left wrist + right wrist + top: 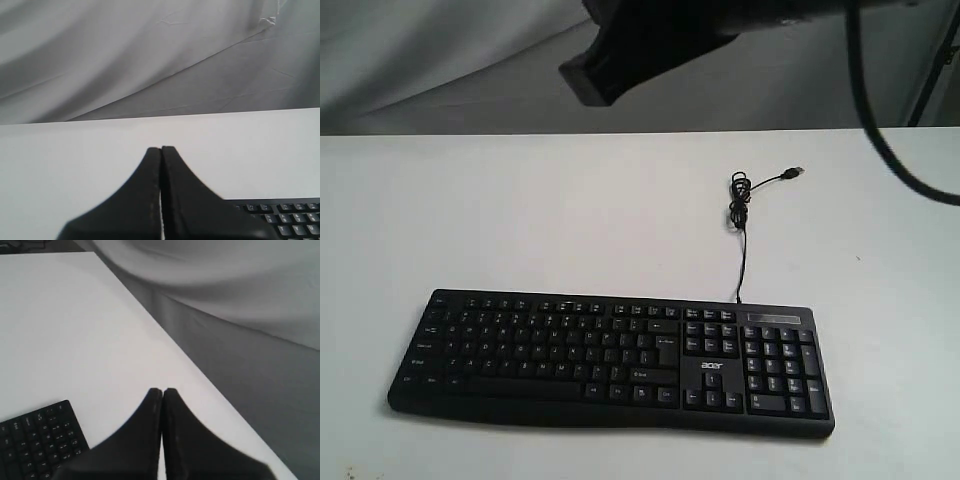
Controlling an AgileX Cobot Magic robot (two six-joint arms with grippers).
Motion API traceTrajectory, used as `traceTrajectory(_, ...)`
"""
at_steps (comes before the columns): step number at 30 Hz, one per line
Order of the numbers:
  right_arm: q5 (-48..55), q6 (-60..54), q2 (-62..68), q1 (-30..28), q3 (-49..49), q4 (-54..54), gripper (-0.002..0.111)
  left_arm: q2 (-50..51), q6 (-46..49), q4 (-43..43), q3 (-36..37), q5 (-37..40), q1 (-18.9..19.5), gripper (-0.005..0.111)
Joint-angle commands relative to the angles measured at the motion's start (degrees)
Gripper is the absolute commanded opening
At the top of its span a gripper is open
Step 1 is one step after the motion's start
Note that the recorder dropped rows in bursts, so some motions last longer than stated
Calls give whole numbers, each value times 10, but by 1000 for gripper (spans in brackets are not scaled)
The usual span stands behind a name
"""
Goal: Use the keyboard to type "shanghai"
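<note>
The black keyboard (610,360) with white legends and an "acer" logo lies flat near the table's front edge, number pad to the right. Its thin USB cable (740,215) runs back to a loose, unplugged end. In the left wrist view my left gripper (161,148) is shut with nothing held, hovering over bare table, and a corner of the keyboard (290,220) shows beside it. The right gripper (162,390) is also shut and empty, above the table near its edge, with one end of the keyboard (35,440) off to the side. Neither fingertip touches a key.
A blurred dark arm part (640,50) and a hanging black cable (890,150) cross the top of the exterior view. The white table (520,220) ends at a grey draped backdrop (420,60). The table's edge (200,375) runs close to the right gripper.
</note>
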Motion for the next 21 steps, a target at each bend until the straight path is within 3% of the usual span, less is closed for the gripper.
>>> traceTrajectory(1, -27, -1, -34, -5, 1, -37, 0, -1, -2, 0, 1, -3, -4, 0)
traceTrajectory(4, 10, 43, -67, -48, 6, -37, 0, -1, -2, 0, 1, -3, -4, 0)
traceTrajectory(8, -7, 104, -138, -187, 83, 4, 0, -1, -2, 0, 1, -3, -4, 0)
traceTrajectory(13, -126, 102, -278, -396, 273, 55, 0, -1, -2, 0, 1, -3, -4, 0)
traceTrajectory(17, -213, 79, -432, -522, 450, 35, 0, -1, -2, 0, 1, -3, -4, 0)
traceTrajectory(21, -223, 84, -580, -577, 596, 41, 0, -1, -2, 0, 1, -3, -4, 0)
